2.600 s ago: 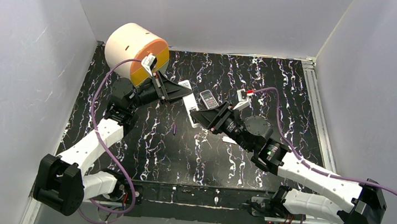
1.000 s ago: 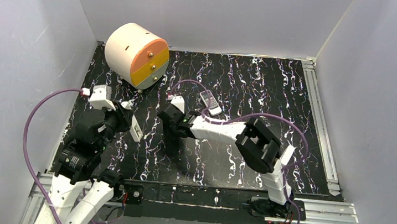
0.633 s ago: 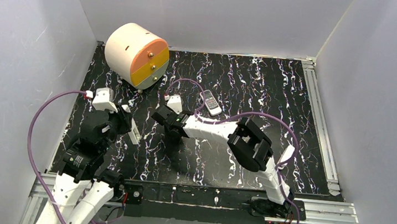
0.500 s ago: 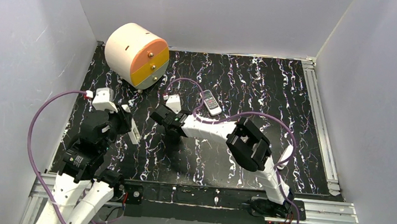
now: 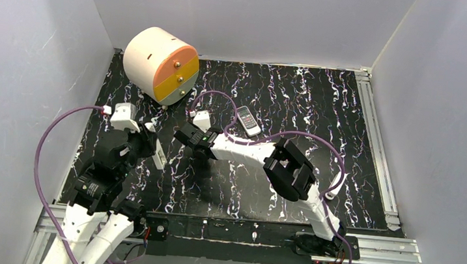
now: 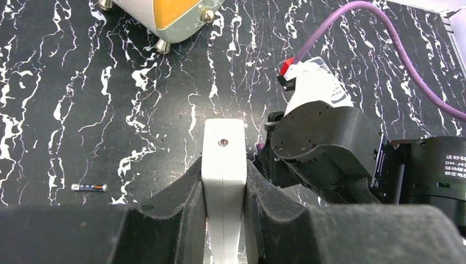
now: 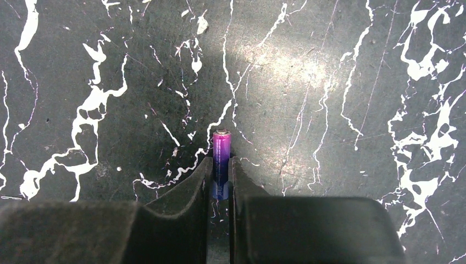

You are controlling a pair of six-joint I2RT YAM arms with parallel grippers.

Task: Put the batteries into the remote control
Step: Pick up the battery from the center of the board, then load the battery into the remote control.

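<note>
**Right gripper pinching a purple battery flat on the table**

Seen through its wrist camera, the right gripper had its two black fingers pressed against the long sides of the purple battery. They covered the nearer half, and the metal cap end poked out ahead. The battery lay flat on the black marbled table.

Close beside that arm, the left gripper was clamped on a white remote control, holding it on its narrow edge above the table. A second battery, dark with an orange band, lay apart on the table to the left. A grey remote lay farther back, and a cream and orange drum stood in the far left corner.

The purple battery looked light, rigid and smooth. Being round, it seemed likely to roll or squirt out of a loose pinch. A grip across its middle, square to its length, seemed the safest hold.
</note>
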